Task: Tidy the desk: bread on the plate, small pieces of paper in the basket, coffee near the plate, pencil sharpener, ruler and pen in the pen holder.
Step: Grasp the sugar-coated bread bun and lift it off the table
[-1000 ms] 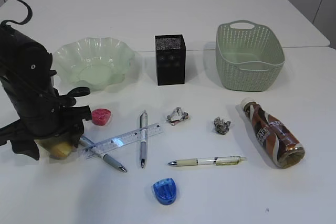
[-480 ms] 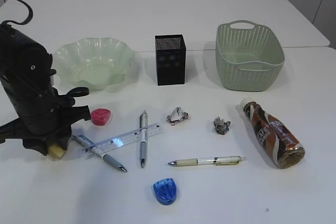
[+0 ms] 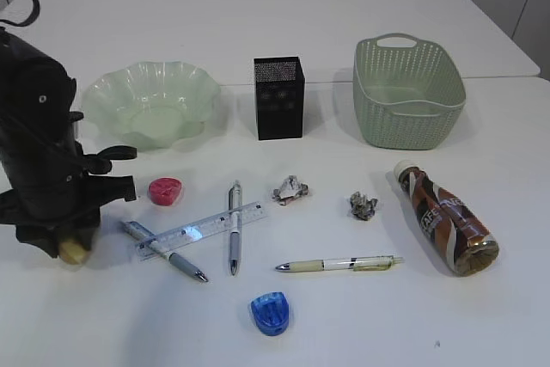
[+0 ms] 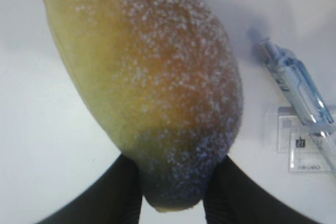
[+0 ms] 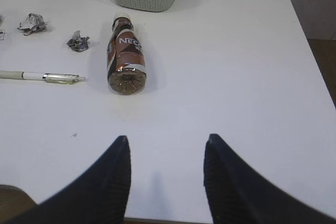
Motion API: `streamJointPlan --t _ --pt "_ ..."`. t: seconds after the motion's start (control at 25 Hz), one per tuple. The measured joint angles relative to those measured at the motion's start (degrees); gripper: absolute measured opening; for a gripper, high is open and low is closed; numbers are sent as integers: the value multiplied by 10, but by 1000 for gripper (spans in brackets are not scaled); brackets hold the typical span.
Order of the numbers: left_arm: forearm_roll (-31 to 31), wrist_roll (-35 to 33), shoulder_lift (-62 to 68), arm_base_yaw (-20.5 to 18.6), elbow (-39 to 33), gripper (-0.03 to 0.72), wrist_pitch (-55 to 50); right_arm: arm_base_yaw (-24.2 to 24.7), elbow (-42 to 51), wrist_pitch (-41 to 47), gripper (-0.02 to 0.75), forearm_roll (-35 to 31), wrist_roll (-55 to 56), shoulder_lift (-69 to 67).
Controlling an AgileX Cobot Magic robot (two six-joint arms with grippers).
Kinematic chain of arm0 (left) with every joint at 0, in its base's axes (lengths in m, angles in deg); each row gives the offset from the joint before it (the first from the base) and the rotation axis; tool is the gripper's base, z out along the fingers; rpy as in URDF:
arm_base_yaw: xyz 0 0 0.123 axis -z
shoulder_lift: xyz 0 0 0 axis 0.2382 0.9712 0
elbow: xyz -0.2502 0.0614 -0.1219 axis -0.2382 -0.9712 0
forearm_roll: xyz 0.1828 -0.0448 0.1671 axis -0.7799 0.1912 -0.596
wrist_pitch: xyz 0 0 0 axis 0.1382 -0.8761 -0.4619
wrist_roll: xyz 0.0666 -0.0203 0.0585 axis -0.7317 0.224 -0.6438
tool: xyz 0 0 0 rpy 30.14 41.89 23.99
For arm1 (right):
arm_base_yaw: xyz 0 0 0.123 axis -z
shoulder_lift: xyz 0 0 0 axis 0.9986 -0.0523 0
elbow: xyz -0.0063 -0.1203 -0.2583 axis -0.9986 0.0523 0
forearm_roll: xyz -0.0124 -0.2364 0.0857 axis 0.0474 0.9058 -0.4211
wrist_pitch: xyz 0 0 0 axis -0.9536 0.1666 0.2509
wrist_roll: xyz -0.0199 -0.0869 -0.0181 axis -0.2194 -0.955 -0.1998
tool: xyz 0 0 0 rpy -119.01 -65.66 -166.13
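Since a second ago the left gripper [image 4: 173, 182] has clamped the oval sugar-speckled golden bun [image 4: 147, 87] and drifted toward nine o'clock, the wavy pale green dish [image 3: 153, 102] at one o'clock still empty, every item unsorted.
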Motion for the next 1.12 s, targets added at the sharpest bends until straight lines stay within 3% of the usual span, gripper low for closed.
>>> streamJointPlan --t 0.36,0.56,0.8,1.12 --pt "0 -108 -64 3 0 222 -56 0 0 0 370 0 0 0" --pt "1 -160 -86 37 0 221 -93 0 0 0 370 0 0 0" --pt "1 -193 -136 75 -34 221 -103 0 0 0 371 0 0 0" --pt "15 -206 -235 79 -113 220 -102 0 0 0 370 0 0 0"
